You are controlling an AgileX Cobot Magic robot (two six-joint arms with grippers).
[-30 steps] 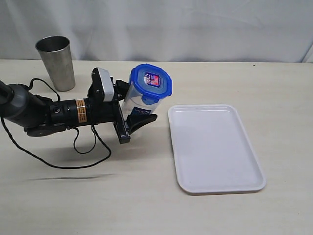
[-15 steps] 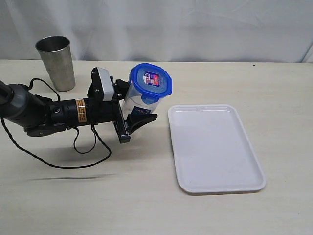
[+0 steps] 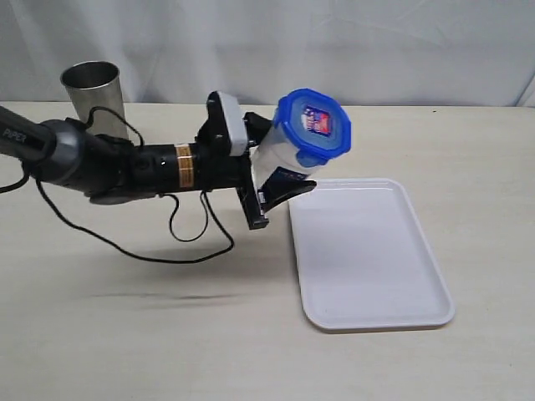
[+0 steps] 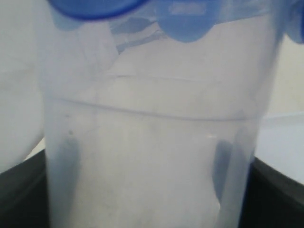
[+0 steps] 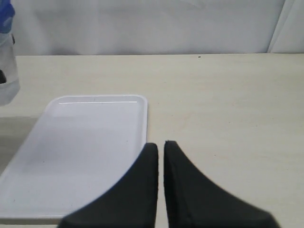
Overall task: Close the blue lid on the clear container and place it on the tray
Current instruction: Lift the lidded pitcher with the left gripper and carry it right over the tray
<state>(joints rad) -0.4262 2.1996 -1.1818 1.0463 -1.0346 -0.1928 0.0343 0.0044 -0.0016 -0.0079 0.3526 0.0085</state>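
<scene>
exterior view: left gripper [image 3: 276,167] reaches in from the left, arm lying low and nearly level over the table [image 3: 125,334]; its jaws stand wide and are clamped on the clear container [image 3: 282,157], one finger on the near side of the body, the other on the far side; grip sits on the lower half of the body, well below the top; container tilted, top leaning toward the right side of the view; blue lid [image 3: 313,125] sits on the container's mouth, red-and-white label facing the camera; whether its flaps are snapped down, cannot tell; container's lower end is held in the air, left of the tray's left rim; tray [image 3: 372,251] lies flat on the table to the right of the gripper; no contact between container and tray; steel cup [image 3: 92,88] stands upright at the back left, well apart from the gripper; black cable [image 3: 180,242] hangs in loops above the table under the arm.

left wrist view: clear container [image 4: 152,142] fills the frame, dark fingers [image 4: 19,190] pressed against either side of it; blue lid [image 4: 95,7] at the far end.

right wrist view: right gripper [image 5: 160,156] has its jaws closed together, nothing between them; it hangs over bare table just beside the tray [image 5: 80,152]; clear container [image 5: 7,71] and blue lid [image 5: 5,14] show at the frame edge, beyond the tray.
</scene>
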